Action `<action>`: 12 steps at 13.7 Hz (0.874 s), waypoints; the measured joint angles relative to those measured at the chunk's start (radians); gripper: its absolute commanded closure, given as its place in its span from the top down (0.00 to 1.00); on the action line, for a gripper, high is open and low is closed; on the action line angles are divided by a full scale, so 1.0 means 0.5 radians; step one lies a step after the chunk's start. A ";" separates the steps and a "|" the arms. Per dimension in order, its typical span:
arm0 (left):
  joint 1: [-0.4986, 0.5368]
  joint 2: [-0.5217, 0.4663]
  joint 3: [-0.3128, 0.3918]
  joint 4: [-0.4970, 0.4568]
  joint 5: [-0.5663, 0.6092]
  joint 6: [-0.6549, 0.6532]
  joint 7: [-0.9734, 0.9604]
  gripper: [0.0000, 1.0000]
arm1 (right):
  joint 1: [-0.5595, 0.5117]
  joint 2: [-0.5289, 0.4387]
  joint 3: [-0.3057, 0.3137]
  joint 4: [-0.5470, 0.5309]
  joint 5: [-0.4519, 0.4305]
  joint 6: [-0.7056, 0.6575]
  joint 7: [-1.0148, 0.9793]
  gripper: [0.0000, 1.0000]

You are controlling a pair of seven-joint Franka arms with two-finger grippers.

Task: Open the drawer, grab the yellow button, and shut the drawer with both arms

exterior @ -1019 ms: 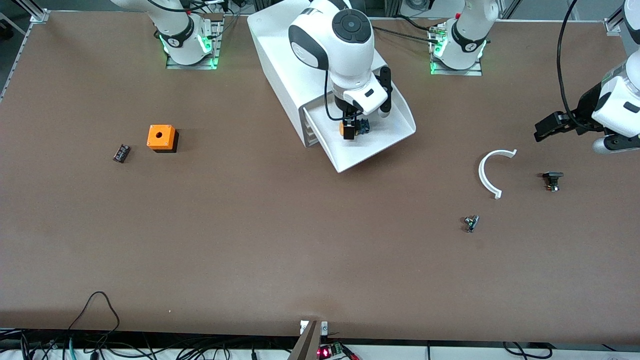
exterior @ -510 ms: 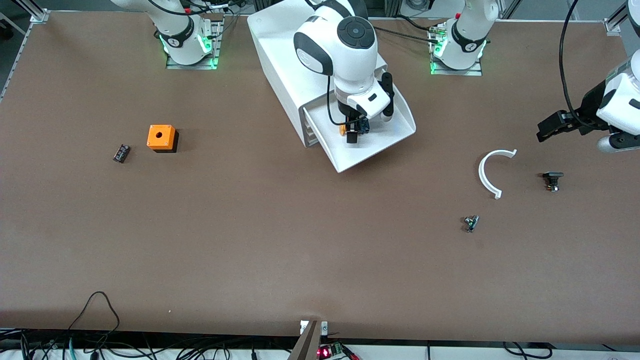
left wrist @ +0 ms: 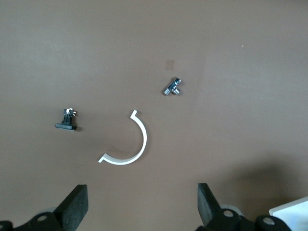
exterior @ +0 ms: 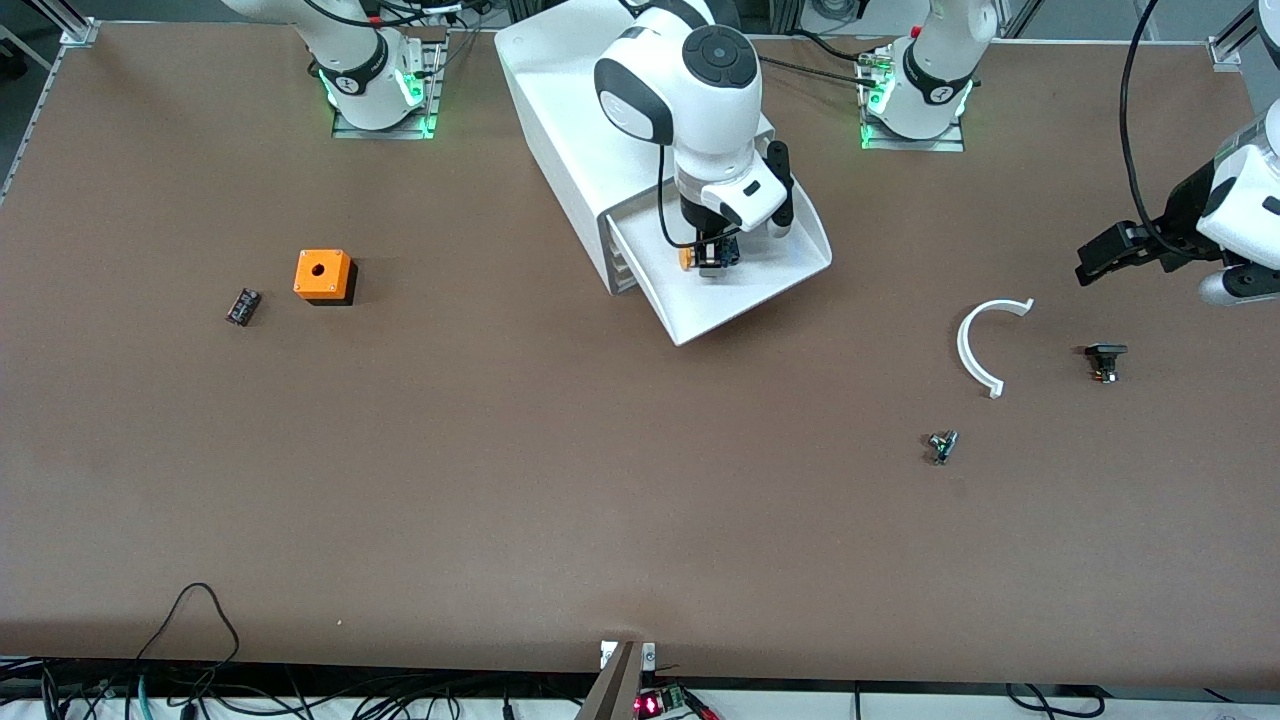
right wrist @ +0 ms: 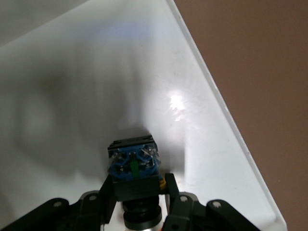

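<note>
The right gripper (right wrist: 138, 197) has its fingers (right wrist: 109, 198) pressed against both sides of the button (right wrist: 133, 168), which sits on the white floor of the drawer (right wrist: 86, 82), near its slanted rim.

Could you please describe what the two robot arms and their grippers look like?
Both arms are white with rounded shells, dark grey joint bands and a round dark cap on the joint. Black cables loop along them, and green lights glow at their bases. The right gripper and left gripper each have black fingers.
</note>
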 measured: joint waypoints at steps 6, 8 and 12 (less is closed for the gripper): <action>0.000 0.068 0.003 0.007 0.000 0.164 -0.008 1.00 | 0.007 -0.039 -0.068 0.061 0.000 0.001 0.000 0.29; -0.003 0.113 -0.002 0.005 0.000 0.198 -0.110 1.00 | -0.060 -0.097 -0.073 0.067 0.000 0.000 0.000 0.28; -0.086 0.315 -0.136 -0.055 0.000 0.442 -0.666 1.00 | -0.235 -0.253 -0.089 0.040 0.001 -0.013 0.056 0.28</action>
